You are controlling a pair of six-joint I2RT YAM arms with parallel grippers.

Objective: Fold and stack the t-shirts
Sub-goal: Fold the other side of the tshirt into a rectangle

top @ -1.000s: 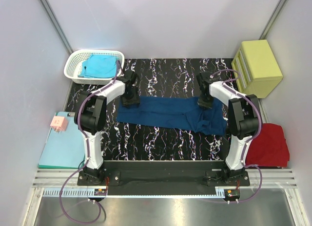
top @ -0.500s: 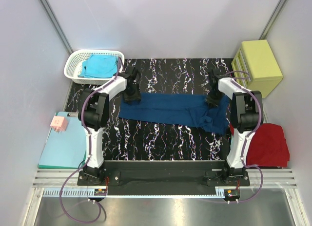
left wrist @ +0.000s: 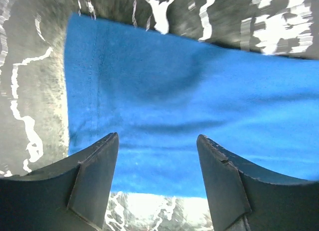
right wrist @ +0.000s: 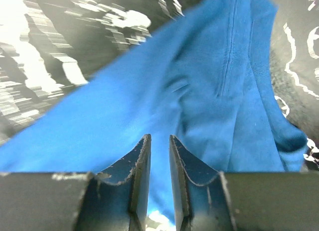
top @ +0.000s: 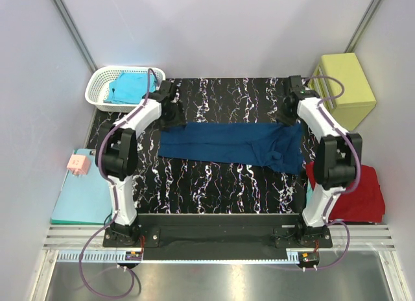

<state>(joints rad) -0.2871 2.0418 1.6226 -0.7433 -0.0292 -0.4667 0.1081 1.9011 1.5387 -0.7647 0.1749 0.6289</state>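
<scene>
The navy blue cotton t-shirt (top: 227,144) lies across the middle of the black, white-veined marble-pattern bench (top: 220,96). It is folded into a long flat band with its left end square and smooth and its right end bunched into thicker folds. The left claw (top: 170,108) hovers over the band's left end, inside its corner. Its fingers (left wrist: 94,181) are spread wide with nothing between them, only cloth below. The right claw (top: 289,109) hangs over the far right end with its jaws a narrow slit apart, and no cloth is visibly caught in them. The shirt looks light, limp and without any stiffness, so it will probably sag and drape from whatever points lift it, and loose layers may slide apart. It is not fragile, and cotton should hold well against the pads, though the band may drag easily over the smooth top. The best hold is likely a pinch at the corners of a short end, taking every layer at once, near the stitched hem on the left. The rumpled right end looks thicker and calls for a wider bite. A red folded tee (top: 353,194) lies off the bench to the right.
</scene>
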